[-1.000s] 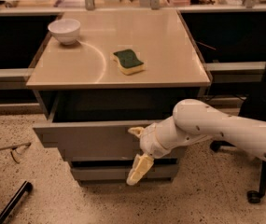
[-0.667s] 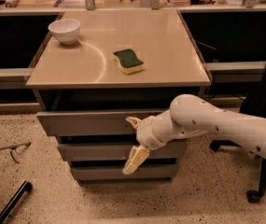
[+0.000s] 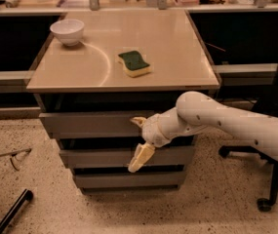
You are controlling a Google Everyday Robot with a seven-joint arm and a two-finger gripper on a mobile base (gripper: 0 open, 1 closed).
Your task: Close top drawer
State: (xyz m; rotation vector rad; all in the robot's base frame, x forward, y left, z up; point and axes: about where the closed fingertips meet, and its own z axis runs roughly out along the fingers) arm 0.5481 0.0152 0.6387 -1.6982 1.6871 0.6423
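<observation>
The top drawer [image 3: 87,124] is the uppermost of three grey fronts in a cabinet under a beige top [image 3: 177,57]. Its front stands only slightly out from the cabinet, just ahead of the two fronts below. My gripper [image 3: 139,139] is at the right part of that front, on a white arm coming in from the right. Its cream fingers are spread open: one fingertip [image 3: 137,121] lies against the drawer front and the other [image 3: 139,159] hangs down over the middle drawer [image 3: 94,157]. It holds nothing.
A white bowl [image 3: 68,31] and a green and yellow sponge [image 3: 134,63] lie on the cabinet top. An office chair base with castors [image 3: 263,204] stands at the right. A thin wire object [image 3: 12,156] and a black bar [image 3: 11,211] lie on the speckled floor at the left.
The top drawer has slid back into the cabinet from well open to nearly flush. My gripper and arm have moved in with it, staying against the front.
</observation>
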